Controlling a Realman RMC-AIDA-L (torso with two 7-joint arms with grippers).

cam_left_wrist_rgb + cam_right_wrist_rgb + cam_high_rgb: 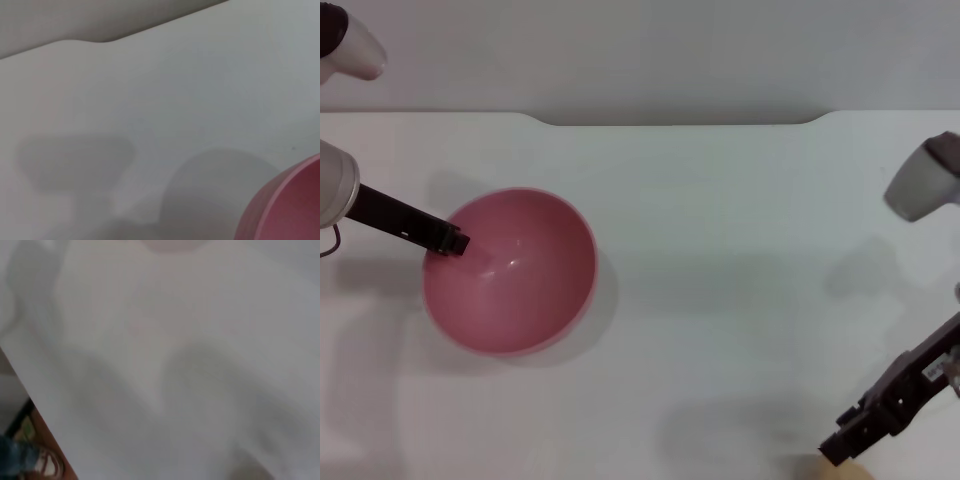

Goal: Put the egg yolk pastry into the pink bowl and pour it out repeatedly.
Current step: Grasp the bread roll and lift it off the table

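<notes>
The egg yolk pastry (842,469) lies at the near edge of the tabletop (720,230), only a pale sliver of it showing at the bottom of the head view, well apart from the pink bowl (510,270). The right tool (840,447) hangs just above it, touching or nearly so; whether its jaws are wide or closed on the bun I cannot tell. The bowl sits upright and empty on the robot's left side, and the left tool (455,242) rests at its rim, seemingly pinching the wall, though the grip itself is not clear enough to call. To my eye this is the pick-up step: the bun needs a gentle, secure hold, then a carry across the open surface to drop into the bowl while the left arm steadies it. The tabletop is plain white, with a notched far edge against a grey wall.
</notes>
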